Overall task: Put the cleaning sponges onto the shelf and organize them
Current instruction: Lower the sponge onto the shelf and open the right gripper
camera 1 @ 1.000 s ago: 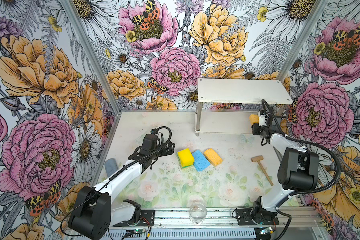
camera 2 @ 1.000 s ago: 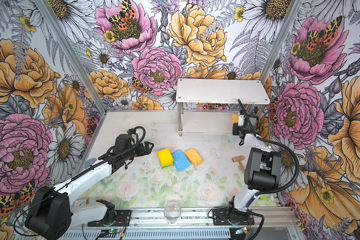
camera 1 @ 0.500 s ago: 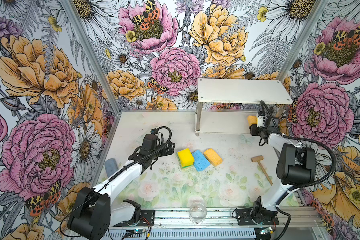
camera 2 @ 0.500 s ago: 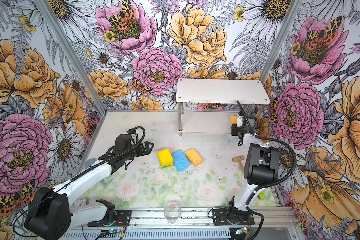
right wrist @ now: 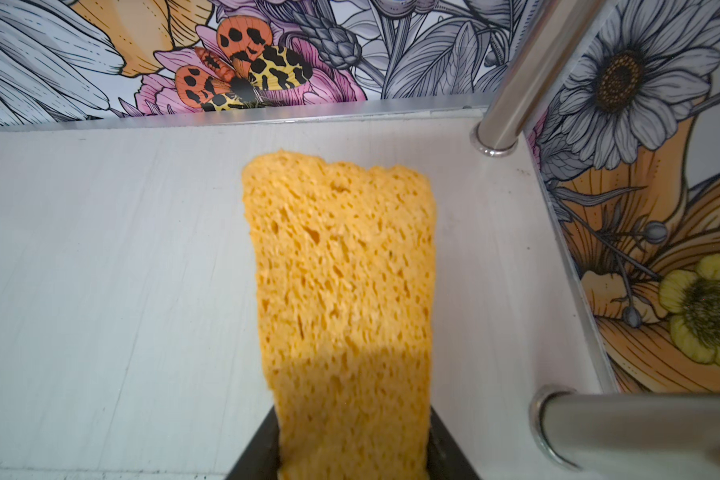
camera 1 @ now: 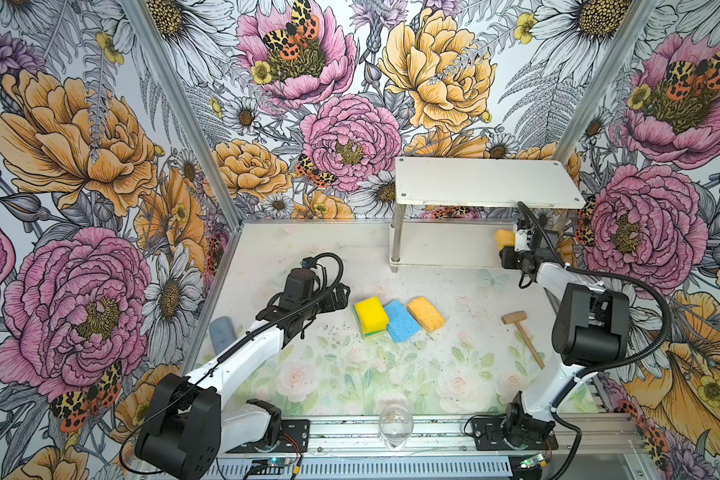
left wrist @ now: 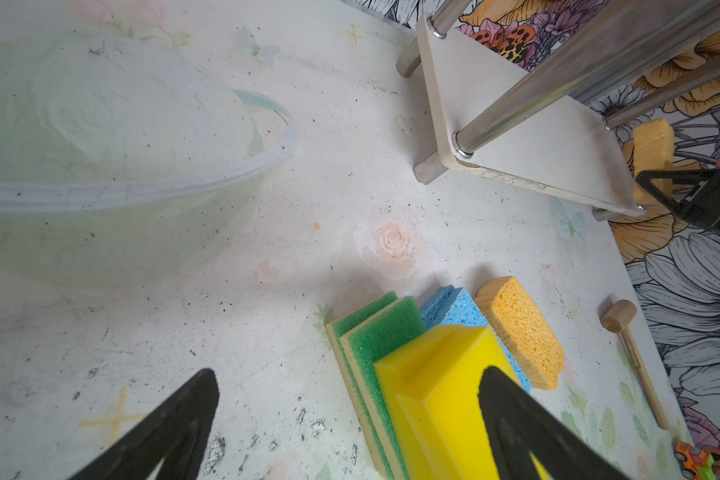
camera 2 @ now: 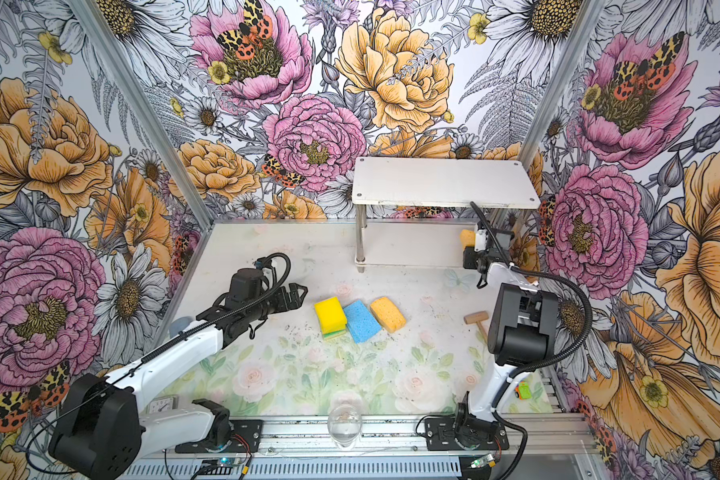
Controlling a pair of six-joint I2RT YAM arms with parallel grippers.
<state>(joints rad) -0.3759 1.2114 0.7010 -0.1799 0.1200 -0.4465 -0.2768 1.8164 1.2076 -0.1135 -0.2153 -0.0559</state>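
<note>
My right gripper (right wrist: 352, 453) is shut on a porous orange sponge (right wrist: 341, 270), held over the right end of the shelf's lower board (right wrist: 121, 249), under the top board (camera 1: 483, 180); in both top views the sponge (camera 1: 503, 240) (camera 2: 467, 237) pokes out by the right posts. On the table lie a yellow sponge (camera 1: 371, 314) stacked on green-topped ones (left wrist: 375, 328), a blue sponge (camera 1: 402, 321) and another orange sponge (camera 1: 426, 313). My left gripper (camera 1: 341, 297) (left wrist: 348, 380) stands open just left of that stack, holding nothing.
A wooden mallet (camera 1: 520, 328) lies right of the sponges near my right arm. A clear glass (camera 1: 395, 424) stands at the front edge. A grey-blue cylinder (camera 1: 222, 332) leans at the left wall. Two of the shelf's metal posts (right wrist: 512, 83) stand to the right of the held sponge.
My right arm has drawn in slightly, easing the orange sponge a little to the left at the shelf's right end. The left arm and the loose sponges have not moved.
</note>
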